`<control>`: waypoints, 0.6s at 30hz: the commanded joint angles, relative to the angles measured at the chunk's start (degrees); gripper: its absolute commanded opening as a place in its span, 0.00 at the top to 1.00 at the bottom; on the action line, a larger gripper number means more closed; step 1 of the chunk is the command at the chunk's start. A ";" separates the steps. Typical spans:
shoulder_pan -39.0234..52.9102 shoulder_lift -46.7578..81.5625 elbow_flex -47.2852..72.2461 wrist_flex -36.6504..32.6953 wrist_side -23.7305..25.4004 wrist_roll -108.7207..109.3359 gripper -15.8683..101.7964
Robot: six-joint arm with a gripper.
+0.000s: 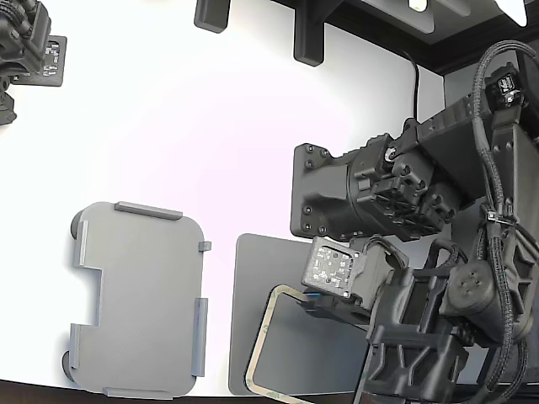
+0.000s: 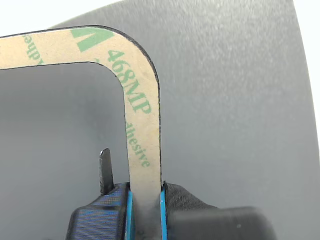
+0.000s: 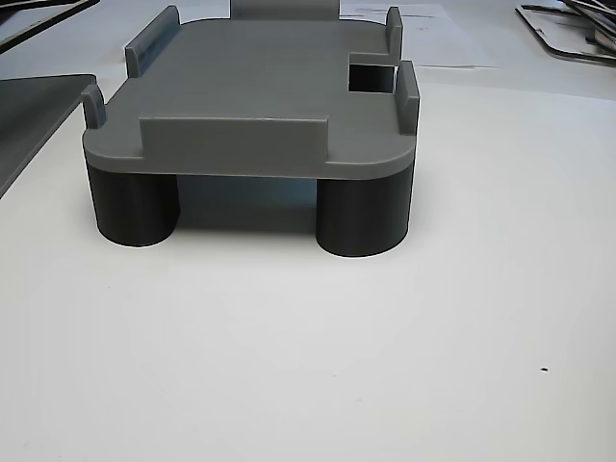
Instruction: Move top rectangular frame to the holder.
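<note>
Here, tan rectangular frame (image 1: 263,337) (image 2: 142,115) pinched by one long side between the gripper (image 1: 313,296) (image 2: 145,200)'s blue-edged pads (image 2: 128,210), green "468MP" and "adhesive" lettering readable along the strip in the wrist view. Held over the dark grey mat (image 1: 253,278) (image 2: 235,90), near the table (image 1: 210,126) edge at the bottom of the exterior view; whether lifted clear of the mat or touching it cannot be told. Light grey holder (image 1: 139,299) (image 3: 260,87) apart from the mat, toward the exterior view's left, nothing on it, raised edge tabs and side notch plain, standing on dark round feet (image 3: 361,217).
</note>
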 commanded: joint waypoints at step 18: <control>-17.93 -11.60 -24.08 4.13 0.44 24.87 0.97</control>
